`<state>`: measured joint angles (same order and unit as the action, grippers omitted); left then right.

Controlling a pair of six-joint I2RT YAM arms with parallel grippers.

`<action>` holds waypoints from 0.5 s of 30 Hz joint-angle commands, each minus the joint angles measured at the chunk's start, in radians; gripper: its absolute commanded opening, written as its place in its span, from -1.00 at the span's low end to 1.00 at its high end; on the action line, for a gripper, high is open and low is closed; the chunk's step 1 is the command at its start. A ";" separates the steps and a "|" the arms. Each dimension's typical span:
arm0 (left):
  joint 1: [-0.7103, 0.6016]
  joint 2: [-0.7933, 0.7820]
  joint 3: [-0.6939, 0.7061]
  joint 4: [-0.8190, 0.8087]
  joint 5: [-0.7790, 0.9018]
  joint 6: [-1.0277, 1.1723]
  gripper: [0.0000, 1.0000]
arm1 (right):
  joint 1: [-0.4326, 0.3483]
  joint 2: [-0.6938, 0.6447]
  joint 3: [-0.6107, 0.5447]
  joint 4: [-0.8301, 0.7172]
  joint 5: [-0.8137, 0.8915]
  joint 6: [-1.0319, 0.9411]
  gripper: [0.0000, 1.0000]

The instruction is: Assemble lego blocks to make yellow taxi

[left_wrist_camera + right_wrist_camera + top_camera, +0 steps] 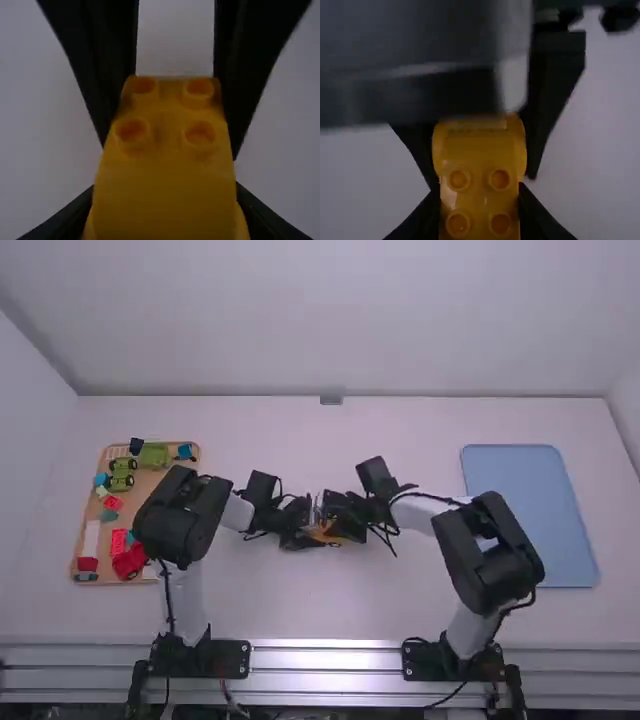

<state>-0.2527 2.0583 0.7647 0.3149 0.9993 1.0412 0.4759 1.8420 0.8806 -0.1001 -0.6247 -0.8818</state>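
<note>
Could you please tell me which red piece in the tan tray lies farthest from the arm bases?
The small red block, just beyond the teal piece; the other red pieces lie nearer.

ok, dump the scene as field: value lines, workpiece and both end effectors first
workpiece: yellow lego work, round studs showing; piece count unclear
left end effector: closed on it
right end effector: closed on it, facing the left
location: between the arms
table left: tan tray with mixed blocks
table right: flat blue rectangle
</note>
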 commanded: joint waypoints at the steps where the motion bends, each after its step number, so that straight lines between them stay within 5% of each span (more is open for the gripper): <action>1: -0.011 0.037 -0.034 -0.040 -0.122 -0.069 -0.77 | 0.009 0.095 -0.001 -0.029 0.058 0.029 -1.00; 6: -0.011 0.037 -0.034 -0.037 -0.121 -0.068 -0.77 | 0.012 0.135 0.076 -0.143 0.022 -0.048 -1.00; 15: -0.011 0.037 -0.034 -0.037 -0.129 -0.083 -0.80 | 0.100 0.135 0.096 -0.182 0.234 -0.064 -1.00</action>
<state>-0.2447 2.0548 0.7647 0.3164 0.9913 1.0325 0.5137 1.8984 1.0142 -0.2775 -0.5518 -0.9379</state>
